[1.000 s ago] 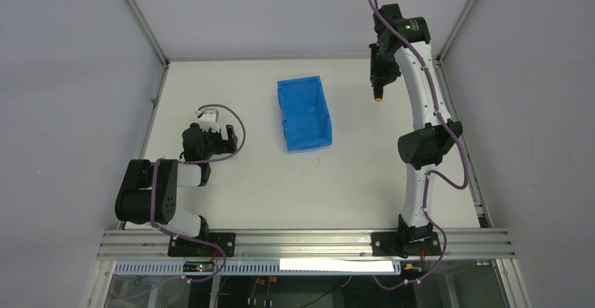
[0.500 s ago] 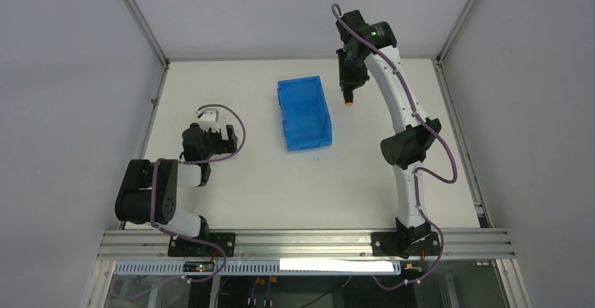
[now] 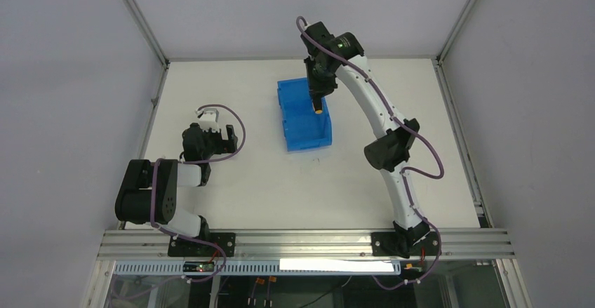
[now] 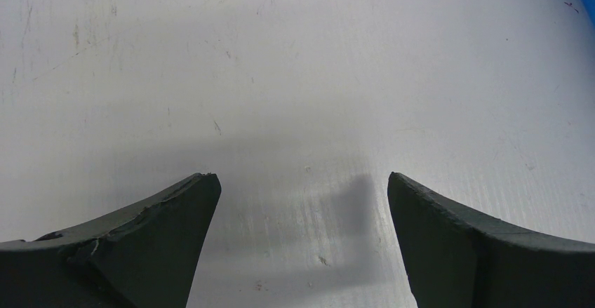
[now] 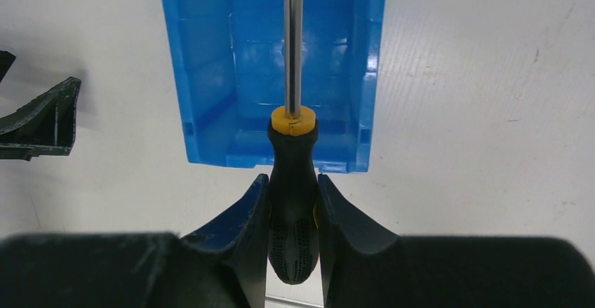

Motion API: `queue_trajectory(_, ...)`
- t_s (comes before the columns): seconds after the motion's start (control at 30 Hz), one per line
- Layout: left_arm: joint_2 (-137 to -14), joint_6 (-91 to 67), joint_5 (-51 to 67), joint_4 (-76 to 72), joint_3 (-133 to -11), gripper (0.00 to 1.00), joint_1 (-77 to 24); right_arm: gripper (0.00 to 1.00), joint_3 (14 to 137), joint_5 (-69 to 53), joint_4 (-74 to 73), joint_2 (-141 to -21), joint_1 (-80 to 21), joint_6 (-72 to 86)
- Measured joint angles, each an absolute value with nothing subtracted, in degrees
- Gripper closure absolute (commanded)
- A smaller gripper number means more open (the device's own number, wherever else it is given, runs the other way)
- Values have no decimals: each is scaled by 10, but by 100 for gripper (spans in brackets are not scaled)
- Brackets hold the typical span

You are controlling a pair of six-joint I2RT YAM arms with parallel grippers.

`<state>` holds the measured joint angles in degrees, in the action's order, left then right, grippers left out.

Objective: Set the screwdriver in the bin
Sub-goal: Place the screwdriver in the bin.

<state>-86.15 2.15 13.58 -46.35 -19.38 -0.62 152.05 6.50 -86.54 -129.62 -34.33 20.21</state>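
Right wrist: screwdriver point(image 5: 292, 161) above bin point(image 5: 203, 76)

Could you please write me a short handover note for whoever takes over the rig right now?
Left gripper: open, nothing between its fingers, over bare table, away from the bin.
Right gripper: shut on the screwdriver by its black handle, with the shaft pointing out over the bin.
Done: the screwdriver is off the table and held above the bin.
Left: lower it, open the jaws so it lands inside, then pull the arm clear.
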Motion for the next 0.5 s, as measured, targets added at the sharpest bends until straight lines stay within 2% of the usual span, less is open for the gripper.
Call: queue_trajectory(0.5,-861,22,136,-463,-194,1,-6,100,1531,64,-838,-1302,-377,225)
